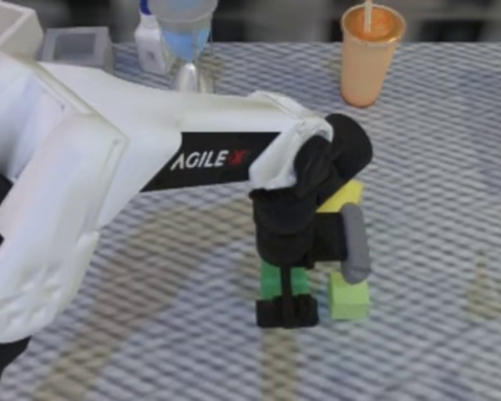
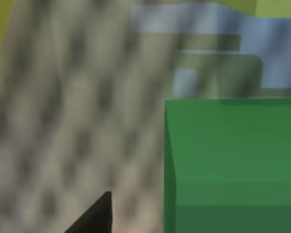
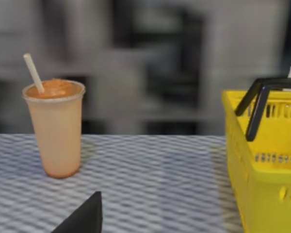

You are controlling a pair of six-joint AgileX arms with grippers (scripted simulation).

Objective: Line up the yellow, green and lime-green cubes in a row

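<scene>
Left gripper (image 1: 287,311) low over mid-table, black fingers straddling the small deep green matte cube (image 1: 272,279); grip itself cannot be told. Just right of it, pale lime-green cube (image 1: 349,297); behind, mostly hidden by the wrist, large yellow cube (image 1: 341,197). Along the far edge: orange plastic cup with straw (image 1: 369,55), grey hollow square block (image 1: 75,45), white bottle (image 1: 150,37). Near the right arm, yellow basket with black handles (image 3: 262,165).

The left gripper (image 1: 287,311) is down over the green cube (image 1: 271,280), lime-green cube (image 1: 349,298) just beside, yellow cube (image 1: 342,197) behind.
</scene>
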